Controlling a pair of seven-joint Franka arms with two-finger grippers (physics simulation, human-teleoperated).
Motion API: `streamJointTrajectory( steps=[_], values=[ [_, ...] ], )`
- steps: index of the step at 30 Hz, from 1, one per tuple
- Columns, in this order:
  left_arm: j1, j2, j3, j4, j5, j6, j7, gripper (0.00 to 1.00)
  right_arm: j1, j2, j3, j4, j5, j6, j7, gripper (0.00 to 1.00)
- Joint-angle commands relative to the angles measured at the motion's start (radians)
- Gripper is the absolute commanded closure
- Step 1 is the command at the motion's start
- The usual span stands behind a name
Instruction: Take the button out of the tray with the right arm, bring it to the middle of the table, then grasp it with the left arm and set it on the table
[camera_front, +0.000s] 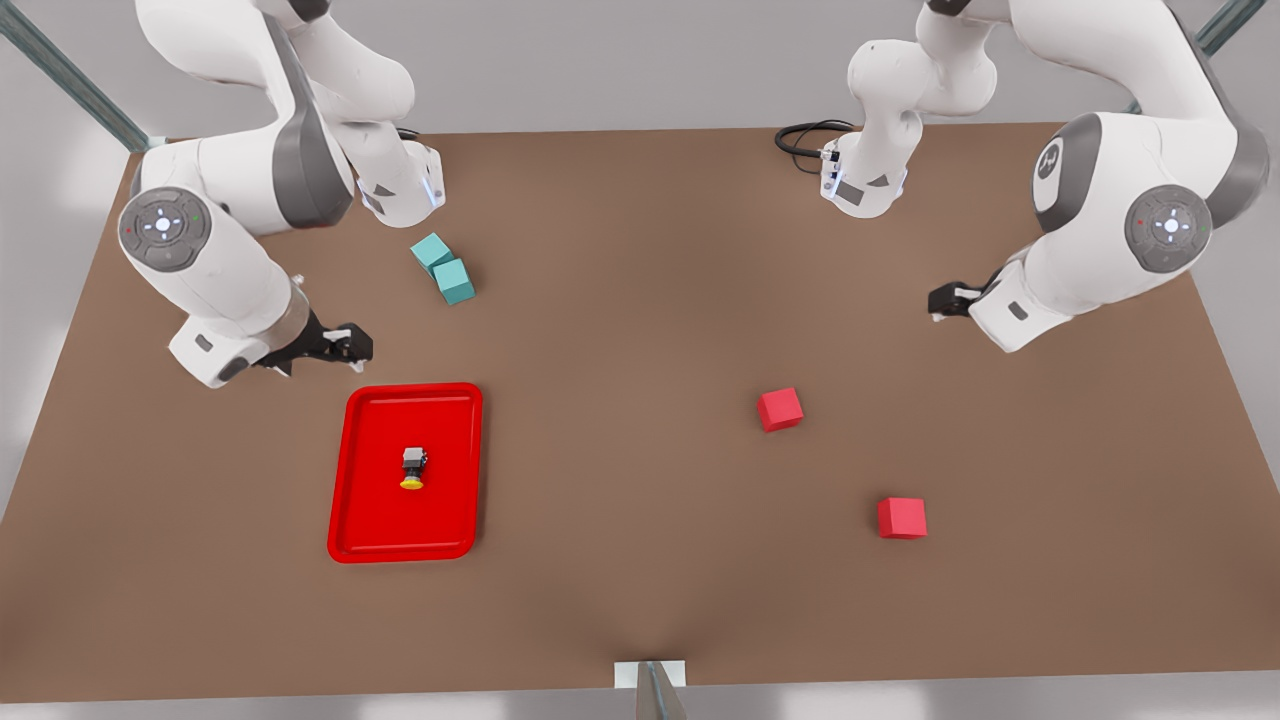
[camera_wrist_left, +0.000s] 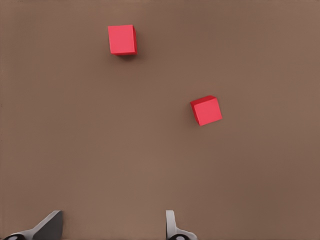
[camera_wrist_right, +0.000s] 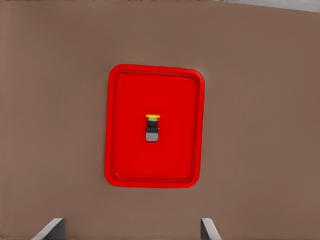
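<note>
Two small teal cubes (camera_front: 443, 267) sit touching each other, far back on the front view's left. Two small red cubes (camera_front: 780, 409) lie apart on its right.

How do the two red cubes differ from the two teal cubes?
The red cubes lie apart on the front view's right, near the left gripper. The teal cubes touch each other on the front view's left, beyond the tray. Colour differs. All four rest on the table and look alike in size.

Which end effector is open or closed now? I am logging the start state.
Right end effector: open, empty, beside the tray.
Left end effector: open, empty, waiting near the red cubes.
</note>
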Motion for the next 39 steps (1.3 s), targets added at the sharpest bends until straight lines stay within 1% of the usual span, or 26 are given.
streamJointTrajectory(
  steps=[1, 3, 7, 8, 10, 12, 13, 15, 16, 17, 18, 20, 24, 35, 38, 39],
  values=[
    [0.004, -0.008, -0.004, -0.023, 0.05, 0.138, -0.013, 0.0, 0.011, -0.001, 0.002, 0.002, 0.018, 0.008, 0.005, 0.0],
    [0.004, -0.008, -0.004, -0.027, 0.05, 0.143, -0.011, 0.0, 0.011, -0.001, 0.002, 0.007, 0.011, -0.003, 0.011, 0.0],
    [-0.013, 0.054, -0.002, -0.023, 0.057, 0.158, -0.016, 0.0, -0.006, 0.025, 0.0, -0.007, 0.011, -0.014, 0.014, 0.0],
    [-0.015, 0.054, -0.002, -0.024, 0.058, 0.156, -0.016, 0.0, -0.017, 0.064, 0.0, -0.005, 0.012, -0.014, -0.05, 0.0],
    [-0.024, 0.054, -0.002, -0.024, 0.055, 0.155, -0.011, 0.0, -0.018, 0.147, -0.002, 0.002, 0.016, -0.005, -0.05, 0.0],
    [-0.042, 0.054, -0.002, -0.023, 0.055, 0.153, -0.006, 0.0, -0.02, 0.273, -0.002, -0.021, 0.015, 0.175, -0.029, 0.0],
    [-0.056, 0.052, -0.002, -0.023, 0.057, 0.153, -0.006, 0.0, -0.038, 0.311, -0.005, -0.067, 0.008, 0.268, -0.015, 0.0],
    [-0.056, 0.054, -0.002, -0.023, 0.057, 0.153, -0.006, 0.0, -0.072, 0.311, -0.005, -0.303, -0.027, 0.563, 0.024, 0.0],
    [-0.056, 0.054, -0.002, -0.023, 0.057, 0.153, -0.006, 0.0, -0.086, 0.321, -0.005, -0.372, -0.027, 0.675, 0.024, 0.0],
    [-0.058, 0.054, -0.002, -0.024, 0.057, 0.153, -0.006, 0.0, -0.089, 0.348, -0.005, -0.4, -0.028, 0.776, 0.024, 0.0],
    [-0.058, 0.054, -0.002, -0.024, 0.057, 0.152, -0.006, 0.0, -0.093, 0.387, -0.006, -0.4, -0.054, 0.814, 0.025, 0.0],
    [-0.058, 0.054, -0.002, -0.024, 0.057, 0.152, -0.006, 0.0, -0.086, 0.419, -0.006, -0.4, -0.082, 0.834, 0.048, 0.0],
    [-0.058, 0.054, -0.002, -0.024, 0.057, 0.149, -0.008, 0.0, -0.081, 0.434, -0.006, -0.456, -0.091, 0.893, 0.05, 0.0],
    [-0.058, 0.054, -0.002, -0.024, 0.057, 0.149, -0.008, 0.0, -0.087, 0.456, -0.009, -0.478, -0.091, 0.888, 0.067, 0.0],
    [-0.058, 0.054, -0.002, -0.024, 0.057, 0.147, -0.008, 0.0, -0.086, 0.456, -0.009, -0.479, -0.093, 0.883, 0.065, 0.25],
    [-0.058, 0.054, -0.002, -0.024, 0.057, 0.147, -0.008, 0.0, -0.083, 0.457, -0.017, -0.479, -0.099, 0.882, 0.06, 0.41]
  ],
)
